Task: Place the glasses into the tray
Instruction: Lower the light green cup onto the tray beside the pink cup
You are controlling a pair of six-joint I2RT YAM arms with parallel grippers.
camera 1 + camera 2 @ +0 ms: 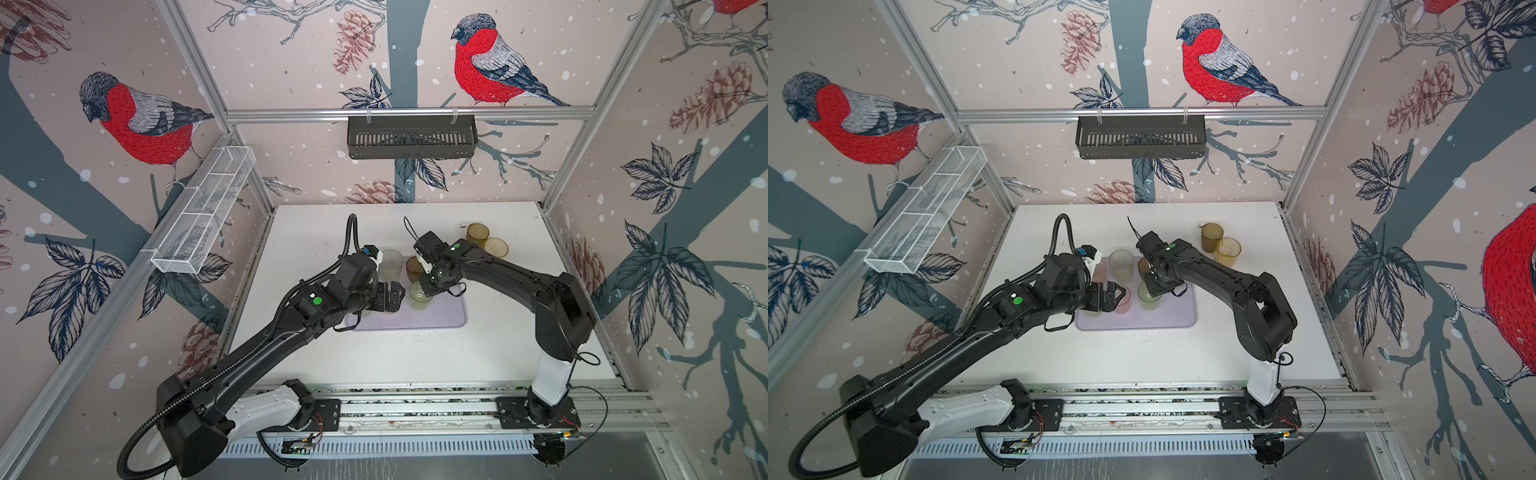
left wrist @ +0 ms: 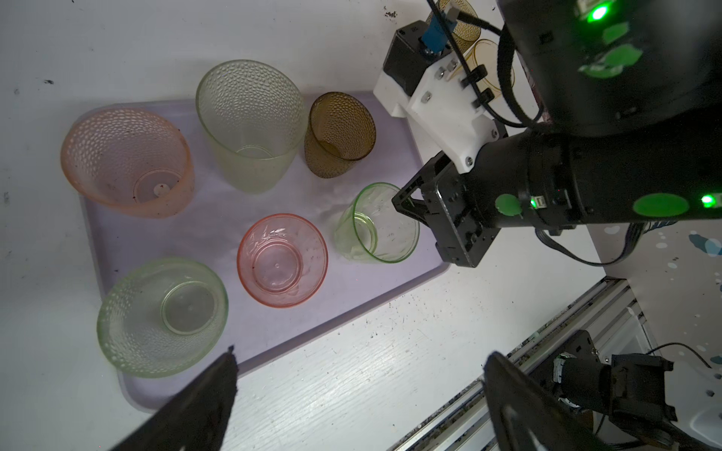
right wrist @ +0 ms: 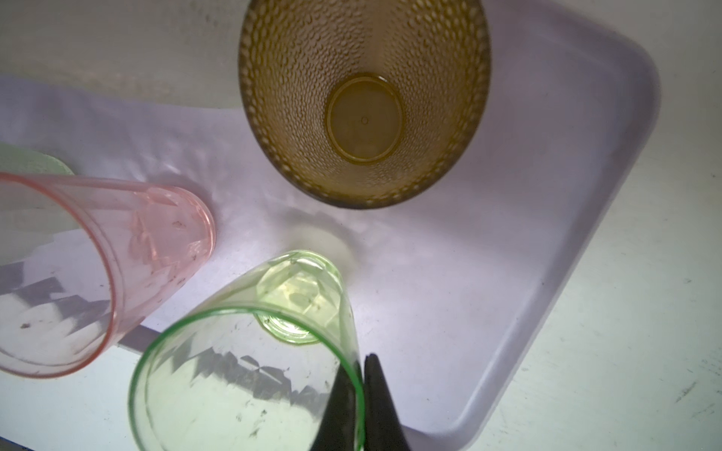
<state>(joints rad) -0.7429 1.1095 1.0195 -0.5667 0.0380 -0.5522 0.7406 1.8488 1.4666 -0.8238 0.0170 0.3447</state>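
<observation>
Your right gripper [image 3: 361, 377] pinches the wall of the bright green glass [image 3: 242, 351], which stands in the tray [image 3: 508, 273] beside a brown glass [image 3: 363, 117] and a pink glass [image 3: 97, 273]. Your left gripper [image 2: 361, 353] hovers wide open over the tray; two amber glasses [image 1: 477, 233] sit on the table [image 1: 415, 353] beyond it.

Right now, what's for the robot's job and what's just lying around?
For the job: lavender tray; bright green tumbler pinched by the right gripper; open left gripper; olive tumbler and amber tumbler off the tray; on the tray: pink dimpled, frosted green, brown, smooth pink, dimpled green tumblers.
Just there: black slotted basket; white wire mesh basket.
</observation>
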